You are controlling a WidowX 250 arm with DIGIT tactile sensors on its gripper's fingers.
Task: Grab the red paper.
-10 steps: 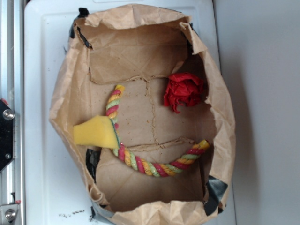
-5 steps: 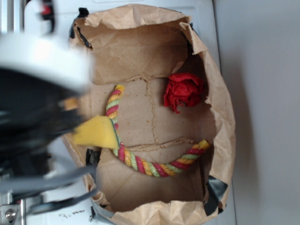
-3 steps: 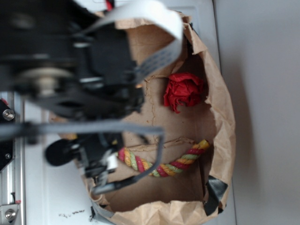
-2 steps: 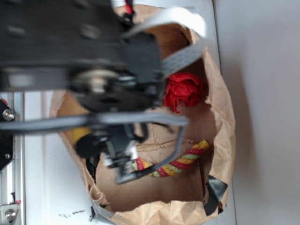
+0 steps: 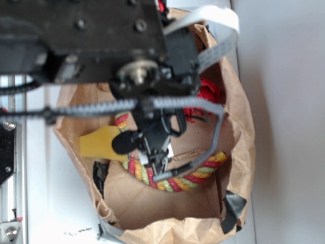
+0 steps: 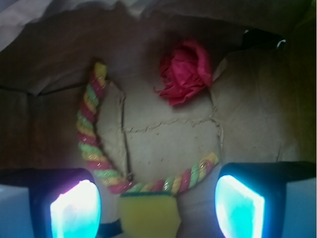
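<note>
From the exterior view, the black arm (image 5: 101, 46) covered much of the upper part of the brown paper bag (image 5: 238, 127), and only a sliver of the red paper (image 5: 209, 90) showed past it, near the bag's right wall. The yellow sponge (image 5: 99, 145) lay at the left, and the braided rope (image 5: 198, 177) curved along the bag's floor below the arm.

The wrist view showed what the arm hid: the red paper (image 6: 184, 72) lay whole and crumpled on the bag floor, near the far wall, untouched. The rope (image 6: 91, 144) curved from upper left down and across toward the right, and the sponge (image 6: 149, 216) sat at the bottom edge, touching the rope. The gripper (image 6: 157, 208) stood wide apart with nothing between its fingers (image 6: 75, 210), well short of the red paper.
</note>
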